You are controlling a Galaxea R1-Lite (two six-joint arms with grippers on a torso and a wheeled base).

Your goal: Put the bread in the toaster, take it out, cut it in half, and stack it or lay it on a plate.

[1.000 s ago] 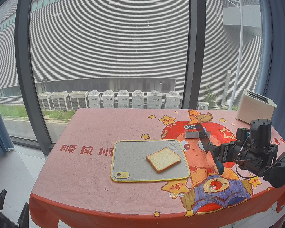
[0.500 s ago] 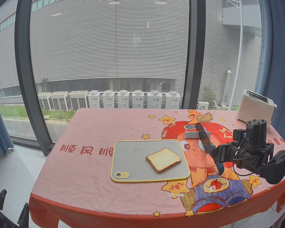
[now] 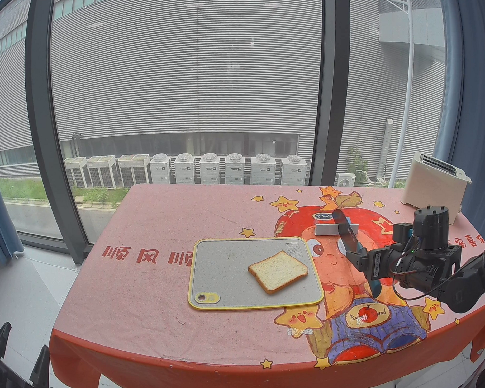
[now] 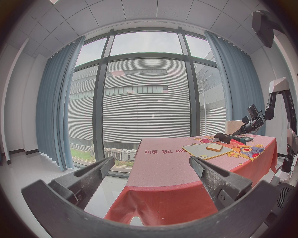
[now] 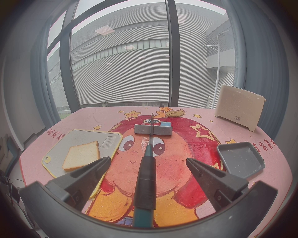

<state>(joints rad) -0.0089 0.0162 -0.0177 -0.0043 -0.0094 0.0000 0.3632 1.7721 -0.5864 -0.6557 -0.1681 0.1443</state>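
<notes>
A slice of bread (image 3: 278,271) lies flat on the grey cutting board (image 3: 224,270) with a yellow rim, near its right end. A knife (image 5: 146,176) with a dark and teal handle lies right of the board, its blade resting on a small grey rack (image 5: 153,129). My right gripper (image 5: 147,161) is open just above the knife handle, one finger on each side and not touching it. The white toaster (image 3: 434,180) stands at the table's far right corner. My left gripper (image 4: 152,162) is open and holds nothing, low beyond the table's left end.
A dark grey square plate (image 5: 240,158) sits on the table near the right edge, between the knife and the toaster. The tablecloth (image 3: 159,305) is pink with a cartoon print. Windows and a blue curtain (image 3: 468,78) stand behind the table.
My right arm has shifted a little to the left and lower over the knife handle. The bread, board and knife have not moved.
</notes>
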